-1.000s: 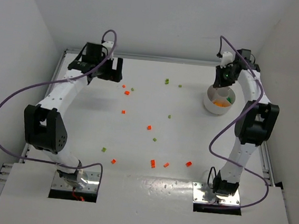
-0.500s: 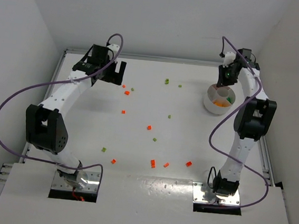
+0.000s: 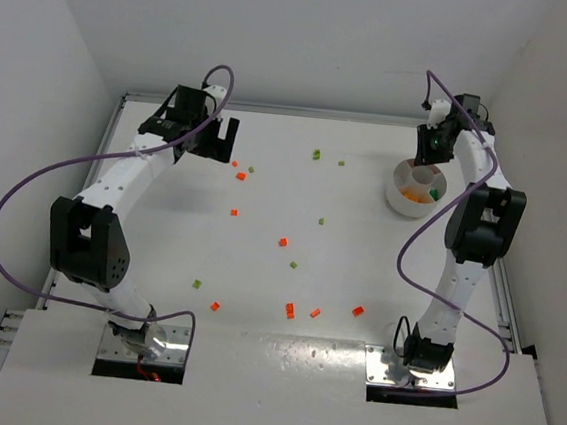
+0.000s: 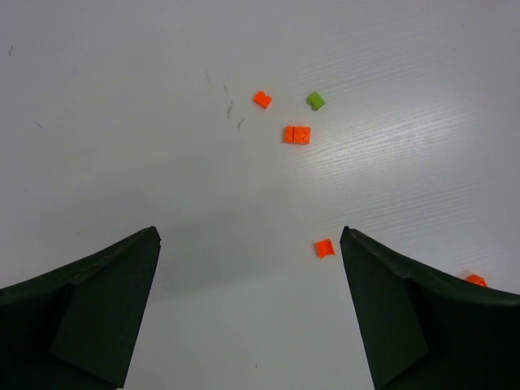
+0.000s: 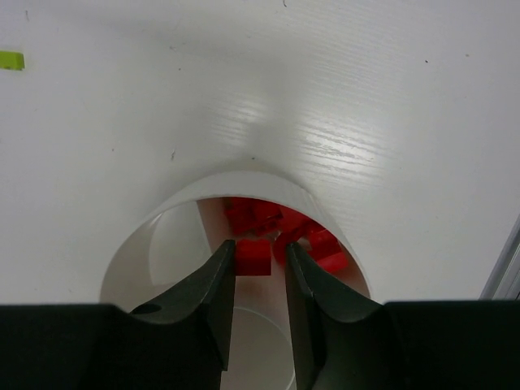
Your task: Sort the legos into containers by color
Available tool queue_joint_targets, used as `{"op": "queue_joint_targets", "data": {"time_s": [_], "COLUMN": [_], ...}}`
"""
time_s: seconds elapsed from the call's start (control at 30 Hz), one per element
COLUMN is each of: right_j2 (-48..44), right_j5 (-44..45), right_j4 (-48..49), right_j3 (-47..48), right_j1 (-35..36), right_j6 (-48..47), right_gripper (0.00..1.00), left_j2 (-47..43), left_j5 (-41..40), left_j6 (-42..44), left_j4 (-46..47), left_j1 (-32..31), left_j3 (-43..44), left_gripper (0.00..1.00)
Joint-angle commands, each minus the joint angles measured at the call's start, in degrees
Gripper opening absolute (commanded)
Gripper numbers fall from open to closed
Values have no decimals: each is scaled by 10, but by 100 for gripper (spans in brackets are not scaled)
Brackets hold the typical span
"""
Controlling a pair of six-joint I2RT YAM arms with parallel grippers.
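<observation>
The white round dish [image 5: 244,179] lies under my right gripper [image 5: 260,248], and its far compartment holds several red legos [image 5: 317,240]. The jaws stand slightly apart. A red brick [image 5: 253,257] rests against the left finger, with a gap to the right finger. From above, the dish [image 3: 397,198] also shows orange and green legos in other compartments. My left gripper [image 4: 249,236] is wide open above the table at the back left [image 3: 222,144], holding nothing. An orange brick [image 4: 324,249] lies just inside its right finger. Another orange brick [image 4: 296,135] and a green one [image 4: 316,101] lie ahead.
Loose orange and green legos are scattered over the table, such as an orange one [image 3: 283,242], a red-orange one [image 3: 358,310] and a green one [image 3: 316,154]. White walls close in the table at the back and sides. A metal rail [image 5: 504,268] runs beside the dish.
My right gripper's jaws have parted a little around the red brick, and the arm shifted slightly back over the dish. The left arm barely moved.
</observation>
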Motion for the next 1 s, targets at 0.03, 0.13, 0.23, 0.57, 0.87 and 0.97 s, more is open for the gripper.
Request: {"op": "queue_joint_targets", "data": {"time_s": [0.03,0.13,0.23,0.57,0.87,0.97], "right_j2": [-22,-35,-46,-132,-10,42], "right_j5": [0,-6,-13,-138,-134,-101], "right_j4": [6,1,1,52,111,118], "right_j3": [14,14,14,-47,42,85], "right_j1": [-4,-4,-4,48,175,210], "right_j6": [14,14,14,-25,79,101], "right_gripper": [31,31,32,28,31,33], "left_j2": [-2,-2,-2,3,31,38], "left_j5": [14,30,35,42,52,64], "left_j6": [2,2,2,2,-14,-20], "left_j4": [2,2,2,-4,-10,-16], "left_j1": [-5,-5,-5,-5,1,24], "left_j3": [1,-6,-11,-11,15,21], "left_gripper": [100,100,100,100,100,100]}}
